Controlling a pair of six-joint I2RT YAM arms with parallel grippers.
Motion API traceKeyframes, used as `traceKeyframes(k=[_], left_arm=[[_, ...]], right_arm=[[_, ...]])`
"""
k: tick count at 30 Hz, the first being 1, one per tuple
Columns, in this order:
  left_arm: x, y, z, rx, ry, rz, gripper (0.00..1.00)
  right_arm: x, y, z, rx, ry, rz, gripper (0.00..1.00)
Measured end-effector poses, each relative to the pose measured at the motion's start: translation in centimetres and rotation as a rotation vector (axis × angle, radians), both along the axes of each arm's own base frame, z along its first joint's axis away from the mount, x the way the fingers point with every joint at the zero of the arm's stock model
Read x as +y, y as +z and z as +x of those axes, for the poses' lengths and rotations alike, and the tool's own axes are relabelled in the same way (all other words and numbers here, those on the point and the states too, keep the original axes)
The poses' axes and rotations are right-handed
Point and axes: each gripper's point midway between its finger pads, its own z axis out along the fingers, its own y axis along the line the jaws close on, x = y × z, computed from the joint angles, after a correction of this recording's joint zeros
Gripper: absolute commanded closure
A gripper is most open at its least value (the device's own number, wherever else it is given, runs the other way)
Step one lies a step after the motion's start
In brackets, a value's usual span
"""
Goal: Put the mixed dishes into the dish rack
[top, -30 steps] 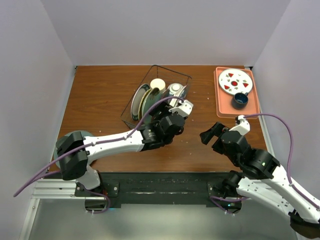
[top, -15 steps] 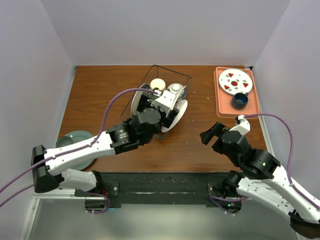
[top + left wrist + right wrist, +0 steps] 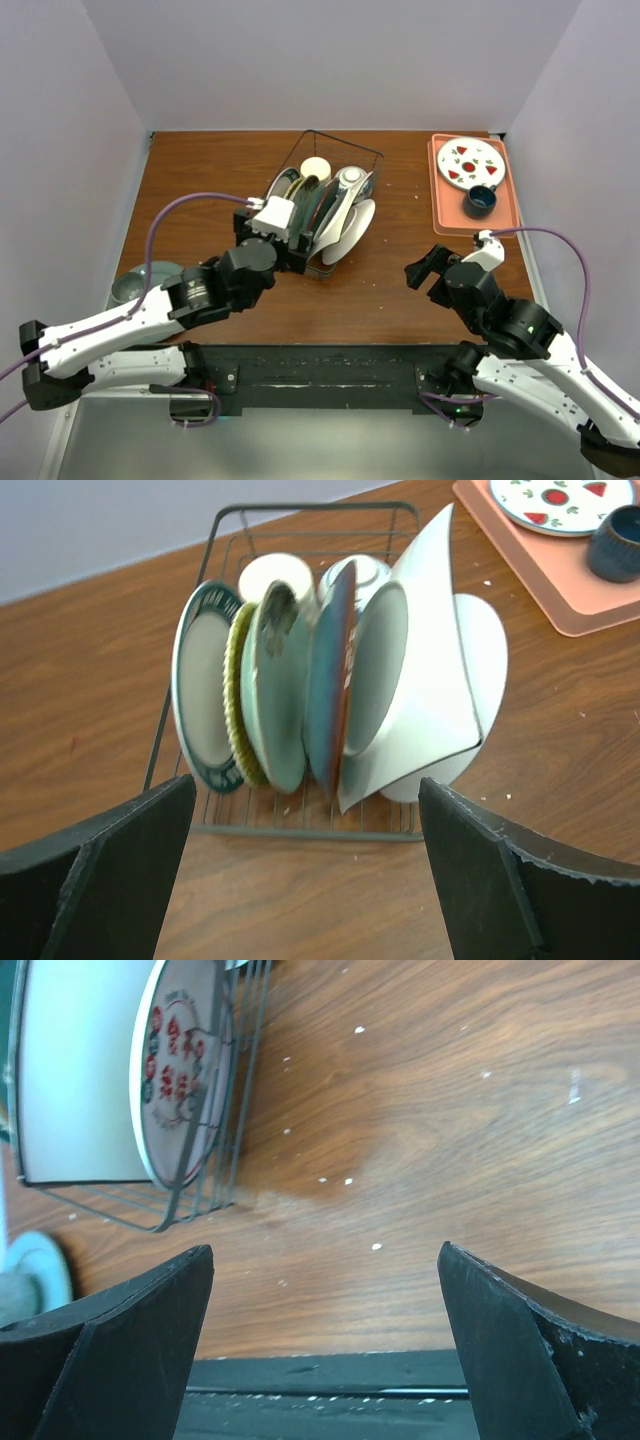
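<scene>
The dish rack (image 3: pixel 345 142) stands at mid-table with plates upright in it. In the left wrist view they run from a white plate with dark patterned rim (image 3: pixel 205 700), a pale green flower plate (image 3: pixel 238 715) and a teal-blue plate (image 3: pixel 328 695) to a white square plate (image 3: pixel 430 680). A cream mug (image 3: pixel 272 575) and a patterned bowl (image 3: pixel 370 575) sit behind them. My left gripper (image 3: pixel 305 880) is open and empty, just short of the rack's near side (image 3: pixel 283 238). My right gripper (image 3: pixel 425 268) hangs open over bare wood (image 3: pixel 325 1350), right of the rack.
An orange tray (image 3: pixel 505 215) at the back right holds a white plate with red marks (image 3: pixel 471 163) and a dark blue cup (image 3: pixel 480 200). A grey-green plate (image 3: pixel 155 272) with a small grey cup (image 3: pixel 125 290) lies at the near left. Walls enclose the table on three sides.
My left gripper has let go of a white plate at the rack's right end, opened wide, and drawn back left and toward the near edge. The right arm has barely moved.
</scene>
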Motion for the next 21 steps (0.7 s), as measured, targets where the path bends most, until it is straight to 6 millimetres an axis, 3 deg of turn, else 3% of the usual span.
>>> traceKeyframes(k=[9,14,21], left_arm=[[6.2,-2.1,-2.5,0.060,0.117,-0.132,0.00],[7.8,-3.0,-3.2,0.090,0.156,-0.151,0.00],[8.4,-3.7,-3.4,0.110,0.179,-0.136,0.00]], right_arm=[[-1.6,-0.1,0.4,-0.027,-0.041,-0.081,0.01],[-2.0,-0.2,0.4,-0.033,-0.056,-0.093,0.01],[-2.5,-0.3,0.3,-0.033,-0.068,-0.106,0.01]])
